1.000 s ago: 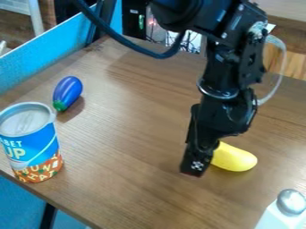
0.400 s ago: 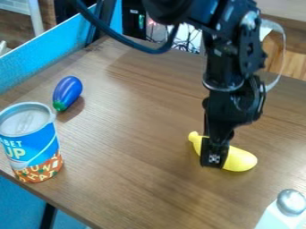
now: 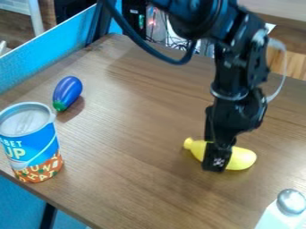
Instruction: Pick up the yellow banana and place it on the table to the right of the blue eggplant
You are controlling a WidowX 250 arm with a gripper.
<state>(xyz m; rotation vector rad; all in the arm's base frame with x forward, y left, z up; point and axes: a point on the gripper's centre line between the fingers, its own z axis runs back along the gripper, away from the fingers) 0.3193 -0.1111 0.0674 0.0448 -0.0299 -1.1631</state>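
Yellow toy [image 3: 242, 159] has shifted slightly on the surface [image 3: 131, 179]; fingers [image 3: 216, 162] block its middle, opening and hold I cannot tell. Eggplant [image 3: 67, 92] and can [image 3: 33, 147] sit left, shaker [image 3: 286, 210] lower right.

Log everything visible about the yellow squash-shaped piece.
The yellow squash-shaped piece looks like smooth plastic, with a small knob and narrow neck at the left widening to a plump, rounded right end. It lies on its side on the brown wooden table, apparently undamaged. The black gripper is down at its middle, hiding part of it; whether they touch is unclear.
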